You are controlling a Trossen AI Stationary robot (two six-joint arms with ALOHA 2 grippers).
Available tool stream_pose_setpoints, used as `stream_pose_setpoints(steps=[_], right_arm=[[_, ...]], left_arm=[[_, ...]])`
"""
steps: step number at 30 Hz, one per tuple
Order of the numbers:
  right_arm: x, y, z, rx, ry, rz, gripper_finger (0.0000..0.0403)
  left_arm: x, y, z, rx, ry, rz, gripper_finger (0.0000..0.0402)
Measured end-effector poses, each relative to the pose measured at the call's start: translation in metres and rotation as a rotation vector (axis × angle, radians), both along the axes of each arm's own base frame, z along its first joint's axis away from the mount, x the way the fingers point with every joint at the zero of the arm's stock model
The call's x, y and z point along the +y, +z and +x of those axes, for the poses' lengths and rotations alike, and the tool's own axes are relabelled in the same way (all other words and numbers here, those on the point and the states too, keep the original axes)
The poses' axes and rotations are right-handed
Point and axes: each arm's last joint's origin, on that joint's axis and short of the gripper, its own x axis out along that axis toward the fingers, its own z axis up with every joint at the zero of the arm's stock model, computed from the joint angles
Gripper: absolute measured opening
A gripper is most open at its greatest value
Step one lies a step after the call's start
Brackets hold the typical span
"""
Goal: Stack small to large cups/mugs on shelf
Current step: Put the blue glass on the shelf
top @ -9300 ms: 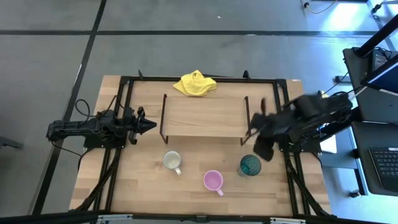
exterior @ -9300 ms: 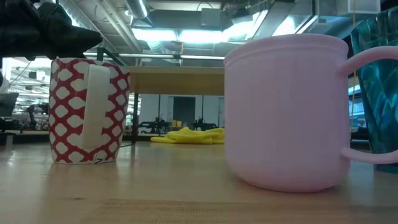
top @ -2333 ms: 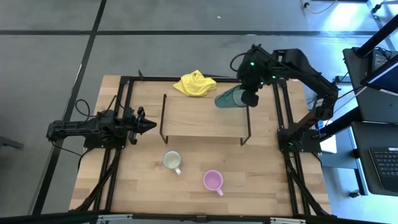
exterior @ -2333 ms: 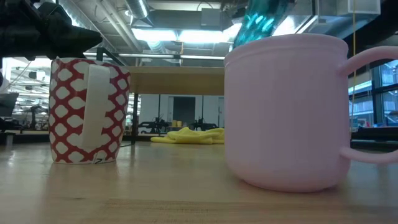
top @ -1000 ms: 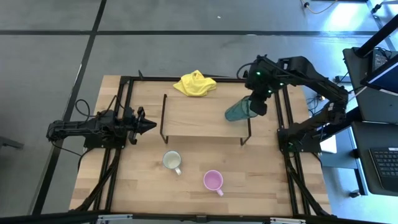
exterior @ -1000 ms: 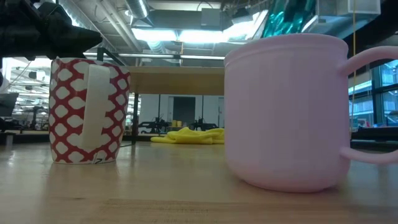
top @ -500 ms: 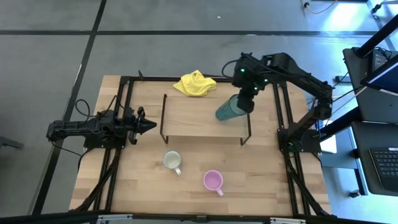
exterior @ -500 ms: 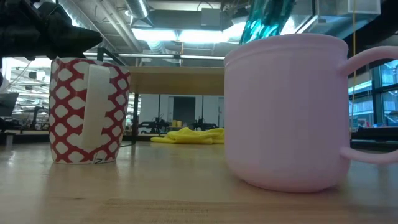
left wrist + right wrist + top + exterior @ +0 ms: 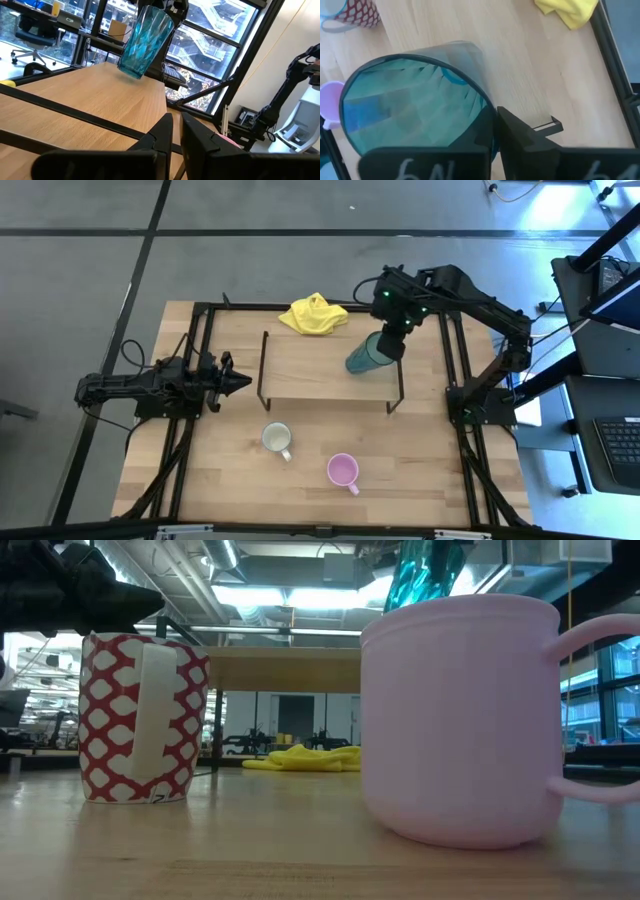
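My right gripper point(image 9: 396, 343) is shut on the translucent teal cup point(image 9: 365, 355), held tilted over the right end of the light-wood shelf point(image 9: 320, 370). The cup also shows in the left wrist view point(image 9: 145, 42) and at the top of the low view point(image 9: 425, 570). The cream mug with the red pattern point(image 9: 276, 438) and the pink mug point(image 9: 343, 471) stand upright on the table in front of the shelf. My left gripper point(image 9: 240, 383) waits shut at the table's left, beside the shelf. My right gripper pinches the cup's wall at the rim point(image 9: 487, 112), one finger inside the mouth and one finger point(image 9: 520, 145) outside. The fingers slant down from the upper right. The cup hangs tilted, mouth toward the gripper, base point(image 9: 129, 71) toward the shelf top; whether the base touches, I cannot tell.
A yellow cloth point(image 9: 313, 315) lies on the table behind the shelf. A dark metal frame point(image 9: 200, 315) runs along the table's edges. The shelf top left of the cup is bare wood point(image 9: 300, 365).
My right gripper has taken the teal cup from the table in front of the shelf to over the shelf's right end. The cup is now tilted in the hold.
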Motion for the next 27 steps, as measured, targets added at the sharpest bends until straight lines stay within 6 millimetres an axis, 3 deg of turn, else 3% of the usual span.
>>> stream_pose_setpoints(steps=[10,27], right_arm=[[0.004,0.006,-0.012,-0.029,-0.106,0.041,0.0019],[0.006,-0.010,-0.016,0.031,-0.156,0.071,0.0020]], left_arm=[[0.000,0.000,0.000,0.001,0.000,0.000,0.0027],[0.000,0.000,0.000,0.000,0.000,0.000,0.0027]])
